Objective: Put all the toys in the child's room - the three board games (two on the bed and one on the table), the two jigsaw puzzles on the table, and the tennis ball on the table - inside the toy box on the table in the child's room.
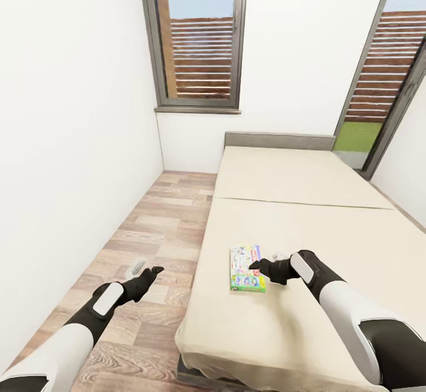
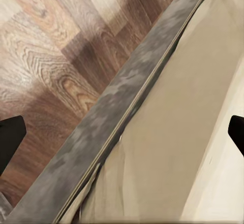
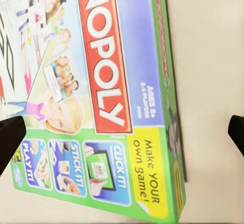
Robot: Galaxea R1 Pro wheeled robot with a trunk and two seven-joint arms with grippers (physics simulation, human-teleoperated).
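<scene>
One board game (image 1: pixel 245 268), a flat green-edged Monopoly box with a red title band, lies flat on the cream bed (image 1: pixel 307 226) near its left front corner. My right gripper (image 1: pixel 255 265) hovers open just above the box's right edge. In the right wrist view the board game (image 3: pixel 101 82) lies beneath the open right gripper (image 3: pixel 122 135), whose black fingertips (image 3: pixel 10 142) stand wide apart and hold nothing. My left gripper (image 1: pixel 157 270) hangs open over the plank floor left of the bed. The toy box, the table, the jigsaw puzzles and the tennis ball are out of view.
The bed's grey base edge (image 2: pixel 117 107) runs between wood floor (image 2: pixel 51 56) and sheet (image 2: pixel 173 148) under the open left gripper (image 2: pixel 122 132). A small grey part of the left gripper shows against the floor. The white wall (image 1: pixel 71 143) leaves a narrow floor strip. Windows stand behind the headboard (image 1: pixel 278 140).
</scene>
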